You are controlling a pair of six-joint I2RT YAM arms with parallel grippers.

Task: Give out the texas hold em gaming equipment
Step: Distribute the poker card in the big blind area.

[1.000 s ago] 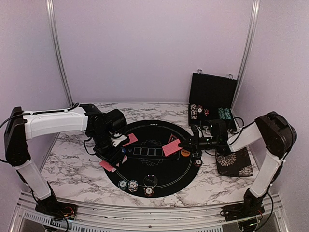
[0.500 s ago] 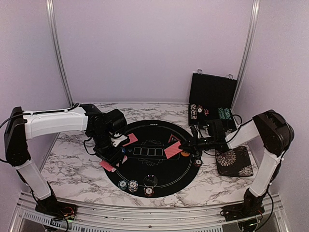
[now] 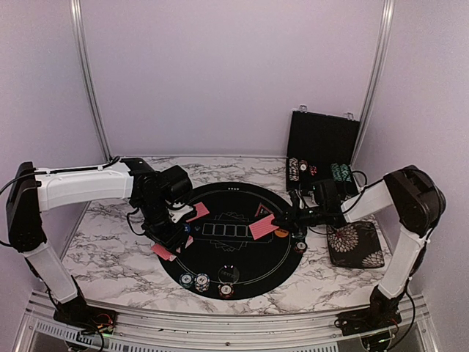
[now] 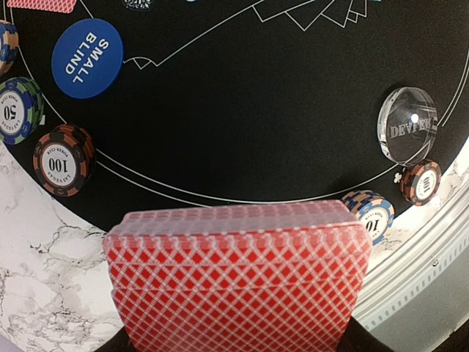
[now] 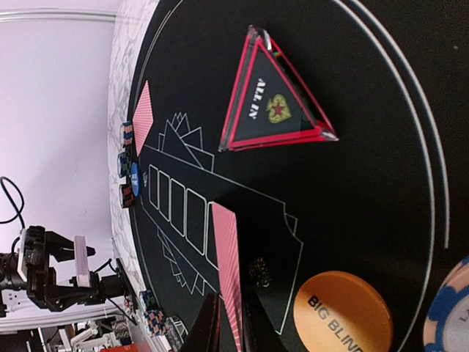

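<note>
My left gripper (image 3: 171,233) is shut on a deck of red-backed cards (image 3: 163,251) above the left edge of the round black mat (image 3: 245,258). In the left wrist view the deck (image 4: 238,279) fills the bottom and hides most of that gripper (image 4: 238,342). My right gripper (image 3: 283,218) is shut on one red-backed card (image 3: 261,226), held tilted just over the mat's printed card boxes. The right wrist view shows this card (image 5: 226,264) edge-on between that gripper's (image 5: 231,323) fingers. Another card (image 3: 198,213) lies on the mat's left.
On the mat are the orange big blind button (image 5: 342,312), blue small blind button (image 4: 87,48), clear dealer button (image 4: 407,125), a red all-in triangle (image 5: 275,103) and chip stacks (image 4: 64,159) (image 4: 370,213). The open chip case (image 3: 322,143) and floral pad (image 3: 355,246) are at right.
My right gripper has barely moved over the mat with its card. The left arm and deck have not moved.
</note>
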